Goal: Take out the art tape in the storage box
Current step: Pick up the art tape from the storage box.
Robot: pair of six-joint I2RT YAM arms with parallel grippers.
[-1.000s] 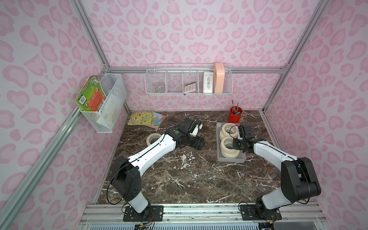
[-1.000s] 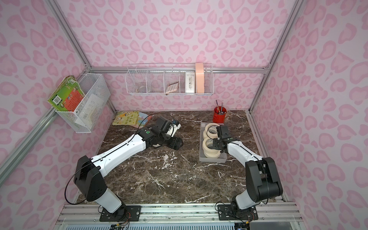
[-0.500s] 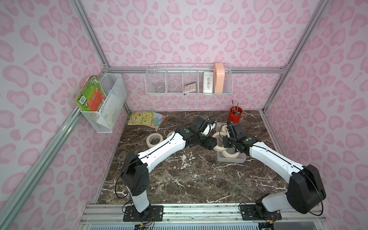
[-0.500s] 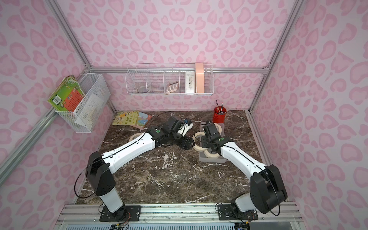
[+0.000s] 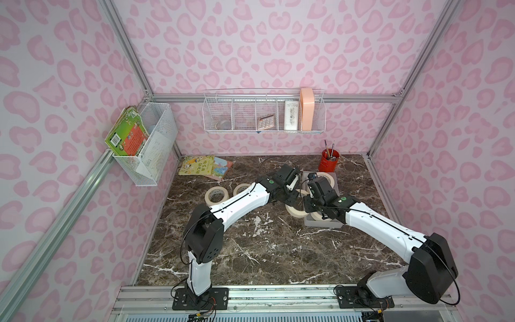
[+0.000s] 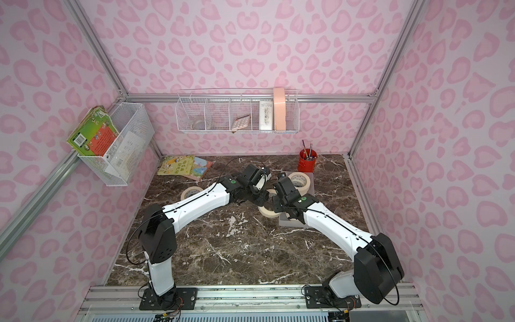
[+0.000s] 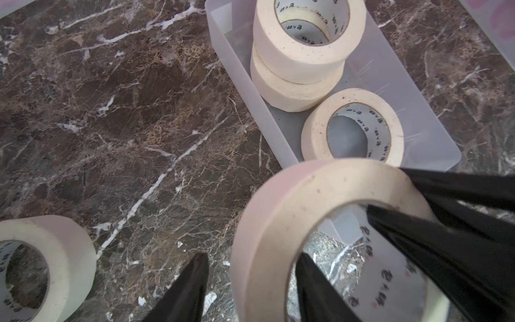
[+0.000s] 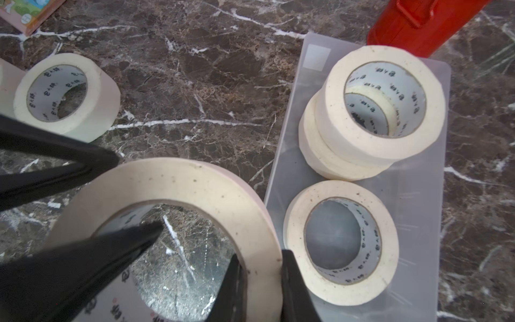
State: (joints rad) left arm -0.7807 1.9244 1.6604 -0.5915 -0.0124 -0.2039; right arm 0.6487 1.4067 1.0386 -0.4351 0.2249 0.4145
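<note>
Entry: held roll (image 8: 195, 184) of art tape, aloft just left of the storage box (image 8: 418, 212), level with its near end; right gripper (image 8: 262, 253) clamped on its wall; left gripper (image 7: 253, 256) astride another part of the wall, fingers not yet tight. Step, as judged: hand-over between arms. In the box: far stack of two (image 8: 390, 147), near single roll (image 8: 295, 237). Next move calls for the left gripper to close firmly before the right lets go

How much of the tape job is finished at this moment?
Done: two rolls lie on the table. In hand: a third roll, held at the storage box edge by the right pincer; the left pincer straddles its wall. Left in the box: a stack of two and a single roll.
</note>
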